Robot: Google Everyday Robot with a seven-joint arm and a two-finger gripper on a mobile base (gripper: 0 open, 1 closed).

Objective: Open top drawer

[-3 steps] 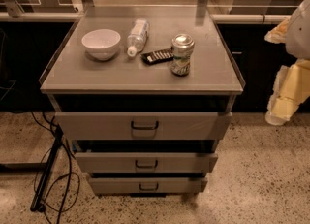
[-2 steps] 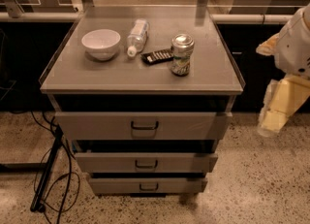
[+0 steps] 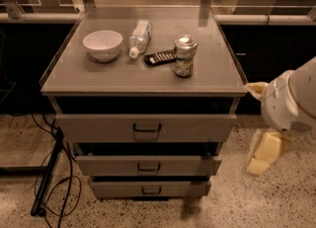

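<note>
The top drawer (image 3: 98, 128) is a wide grey panel with a small dark loop handle (image 3: 147, 128) at its centre, just under the cabinet's grey top (image 3: 98, 76). A dark gap shows above its front. Two narrower grey drawers (image 3: 108, 165) (image 3: 113, 189) sit below it. My arm's white rounded joint (image 3: 291, 101) is at the right edge of the view. The cream gripper (image 3: 266, 152) hangs below that joint, to the right of the cabinet and about level with the middle drawer. It is apart from the cabinet and touches nothing.
On the cabinet top stand a white bowl (image 3: 102, 44), a lying plastic bottle (image 3: 139, 36), a dark remote-like object (image 3: 159, 57) and a drink can (image 3: 185, 55). Black cables and a stand leg (image 3: 49, 177) lie on the speckled floor at left. Dark counters run behind.
My arm and gripper have moved down and a little to the left, from beside the cabinet top to beside the drawers. The drawers and the tabletop objects have not moved.
</note>
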